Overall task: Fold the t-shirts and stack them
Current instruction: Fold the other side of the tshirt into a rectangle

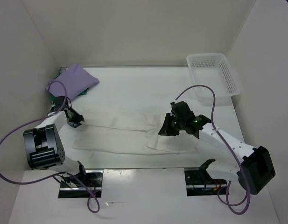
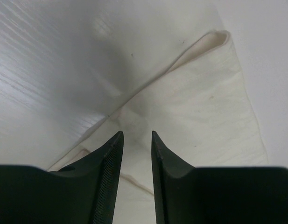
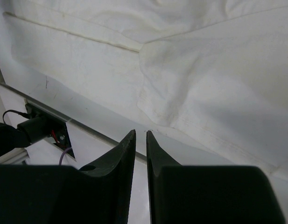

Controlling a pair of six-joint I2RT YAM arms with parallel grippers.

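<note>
Left pincer sits at the left end of the white t-shirt, jaws a little apart, nothing between them: released. Right pincer is over that shirt's right half, jaws nearly together with a slit showing, also gripping nothing.

White t-shirt lies flat mid-worktop, folded into a long band running left to right, with an extra layer at the right end. Purple t-shirt is bunched in the far left corner, lying on the green t-shirt, near the left pincer.

White mesh basket is in the far right corner, apart from all three shirts; only its own mesh shows inside.

Hard to read:
- green t-shirt is mostly covered by the purple one, just slivers at the edges
- Right arm hides part of the white t-shirt's right end
- wrist views catch only patches of white cloth, cut off at the frame
- can't tell whether either pincer's tips touch the fabric
</note>
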